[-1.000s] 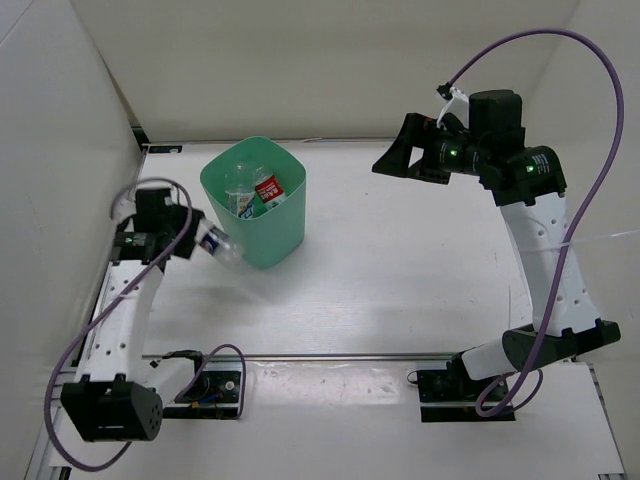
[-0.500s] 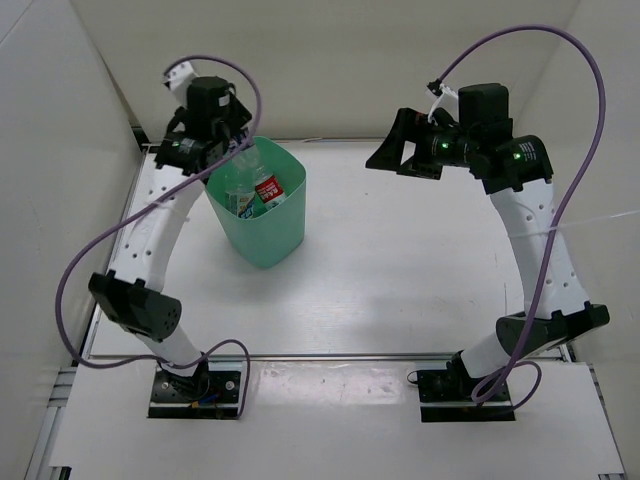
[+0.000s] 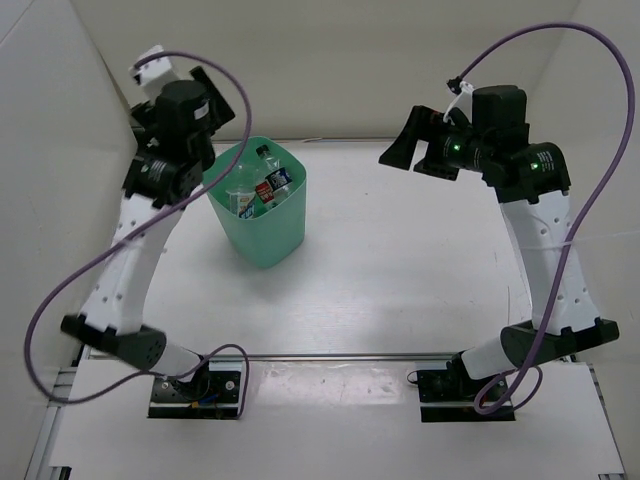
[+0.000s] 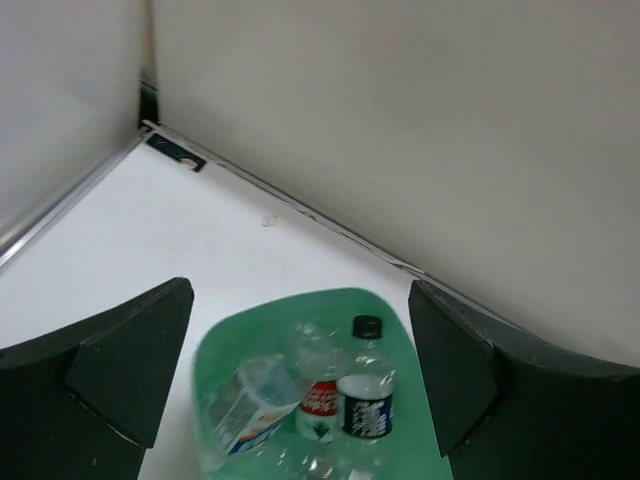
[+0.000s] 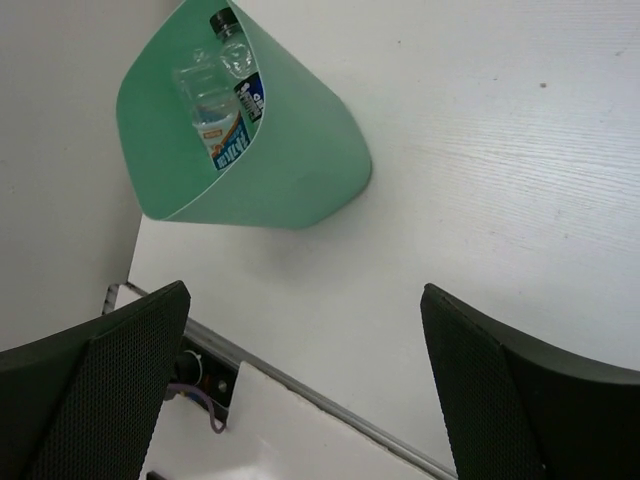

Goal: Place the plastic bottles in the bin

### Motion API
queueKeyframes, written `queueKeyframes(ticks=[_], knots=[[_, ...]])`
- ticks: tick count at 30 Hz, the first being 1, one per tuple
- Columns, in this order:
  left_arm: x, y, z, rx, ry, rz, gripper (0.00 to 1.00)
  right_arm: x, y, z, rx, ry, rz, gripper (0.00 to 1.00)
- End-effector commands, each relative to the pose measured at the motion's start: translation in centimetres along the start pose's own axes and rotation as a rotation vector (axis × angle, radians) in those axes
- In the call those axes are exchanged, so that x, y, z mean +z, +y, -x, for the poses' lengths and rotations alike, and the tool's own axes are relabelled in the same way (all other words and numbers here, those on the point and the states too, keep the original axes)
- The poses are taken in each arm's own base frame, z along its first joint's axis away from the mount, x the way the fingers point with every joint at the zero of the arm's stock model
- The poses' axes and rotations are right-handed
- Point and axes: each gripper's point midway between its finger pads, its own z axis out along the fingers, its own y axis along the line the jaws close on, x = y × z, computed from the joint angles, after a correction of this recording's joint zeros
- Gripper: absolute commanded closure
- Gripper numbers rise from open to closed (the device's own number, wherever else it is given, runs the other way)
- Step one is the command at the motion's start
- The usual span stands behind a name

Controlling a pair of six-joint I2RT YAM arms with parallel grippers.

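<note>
Left gripper (image 4: 298,295) wide apart and empty, up near green bin (image 3: 265,235) holding bottles (image 4: 365,400); right gripper (image 5: 304,292) wide apart too.

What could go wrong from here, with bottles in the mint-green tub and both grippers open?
1. The left gripper hangs open high up and to the left of the mint-green plastic tub. If it pulls back low, a finger might catch the rim and tip it.
2. The blue-labelled clear plastic bottle with the dark cap stands with its cap near the rim, so a jolt could perhaps toss it out.
</note>
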Motion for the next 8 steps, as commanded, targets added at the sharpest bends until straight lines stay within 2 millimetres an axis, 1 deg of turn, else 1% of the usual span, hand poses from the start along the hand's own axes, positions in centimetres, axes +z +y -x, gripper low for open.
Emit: queueKeyframes(ticks=[1,2,3,4,5,6,7,8], knots=[[-4.6,5.3,2.2,-0.032,-0.055,0.092,0.0,-2.4,0.6,1.5,-0.012,-0.088,-0.023,0.0],[-5.6,7.4,1.0,-0.028,-0.04,0.137,0.0,-2.4,0.6,1.5,-0.012,-0.088,-0.023,0.0],[-6.1,8.7,-0.4,-0.024,-0.01,0.165,0.0,-2.8,0.5,1.6,-0.015,-0.103,-0.033,0.0],[-6.6,9.7,-1.2,-0.016,0.005,0.186,0.0,-3.2,0.0,2.0,-0.016,-0.132,-0.067,0.0],[-6.8,11.2,-3.0,0.015,0.031,0.23,0.0,-3.5,-0.6,2.3,-0.026,-0.148,-0.108,0.0],[-8.1,13.1,-3.7,-0.004,0.042,0.27,0.0,-4.3,-1.0,3.0,-0.029,-0.19,-0.142,0.0],[-8.6,14.3,-4.6,0.001,0.051,0.305,0.0,-4.7,-1.5,3.5,-0.028,-0.216,-0.182,0.0],[-8.8,16.2,-6.4,0.044,0.063,0.369,0.0,-5.1,-2.1,3.7,-0.025,-0.232,-0.219,0.0]])
